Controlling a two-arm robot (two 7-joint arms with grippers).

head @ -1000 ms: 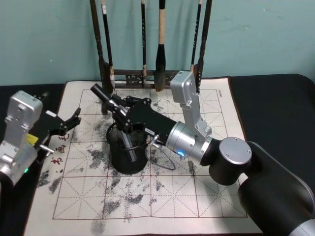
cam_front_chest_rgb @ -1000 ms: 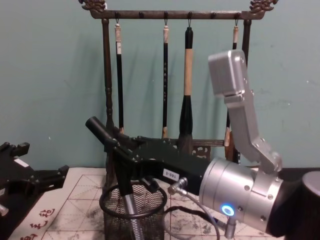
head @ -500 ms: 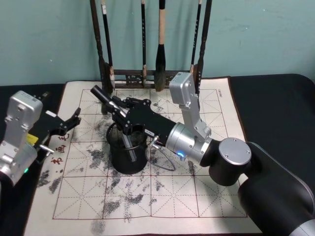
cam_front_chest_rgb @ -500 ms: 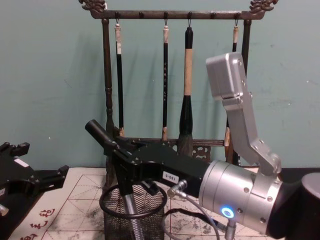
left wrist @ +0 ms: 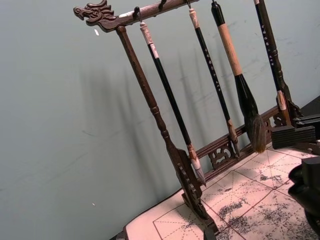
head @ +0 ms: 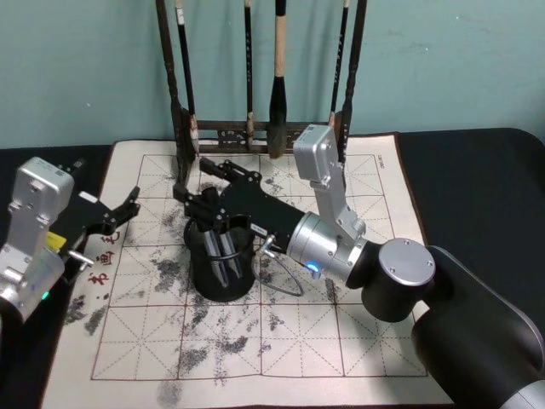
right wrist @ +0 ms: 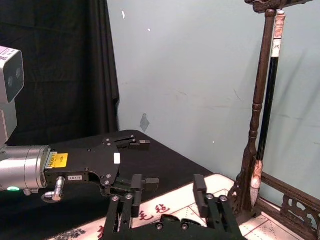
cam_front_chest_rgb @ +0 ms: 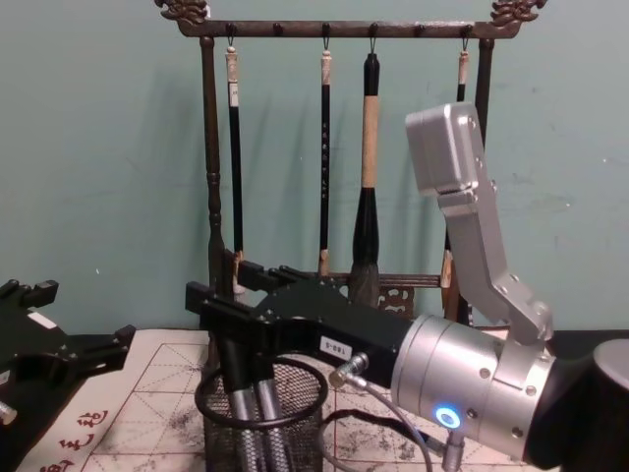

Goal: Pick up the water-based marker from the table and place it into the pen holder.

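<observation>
The black mesh pen holder (head: 220, 285) (cam_front_chest_rgb: 280, 438) stands on the white grid cloth of the table (head: 341, 341). Two grey shafts (head: 223, 249) (cam_front_chest_rgb: 263, 425) lean inside it. One of them is the water-based marker, and I cannot tell which. My right gripper (head: 202, 183) (cam_front_chest_rgb: 231, 285) (right wrist: 167, 185) hangs open just above the holder's rim with nothing between its fingers. At the cloth's left edge my left gripper (head: 123, 209) (cam_front_chest_rgb: 69, 344) is parked open and empty.
A tall dark wooden brush rack (head: 255, 128) (cam_front_chest_rgb: 344, 29) (left wrist: 165, 135) with several hanging brushes stands right behind the holder. A thin cable loop (head: 285, 285) lies beside the holder. Black tabletop (head: 477, 187) borders the cloth on the right.
The marker left the right gripper's fingers and dropped into the pen holder; its black cap no longer sticks up left of the gripper. The right gripper opened. The left arm stayed still.
</observation>
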